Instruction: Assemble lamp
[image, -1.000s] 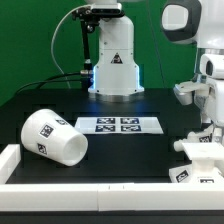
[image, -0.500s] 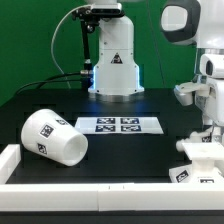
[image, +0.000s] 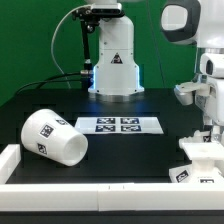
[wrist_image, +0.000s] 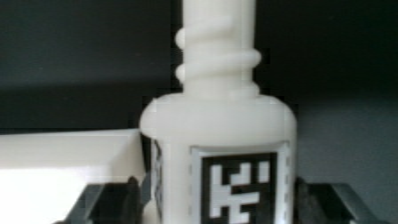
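Hardly anything has shifted over the last second: the shade (image: 55, 138) lies on its side where it lay, to the exterior view's left of the marker board (image: 120, 124) and nearer the camera. The arm stands as it did on the exterior view's right of that board, and the white parts (image: 203, 150) under the gripper (image: 208, 130) sit no lower. Which of those parts is which cannot be told from that view. The wrist view shows the bulb (wrist_image: 217, 130), its tag facing the camera and its ridged neck pointing away, with the dark fingers (wrist_image: 103, 205) flanking its body on both sides. Whether the pads are pressing on it or merely standing beside it cannot be made out. The step in hand looks like taking up the bulb. To do that well, the fingers should close on the broad tagged body and not on the ridged neck, so the neck stays free for seating into the base. The closing should be square and centred so the rounded body does not roll or squirt out, followed by a straight lift clear of the neighbouring white parts.
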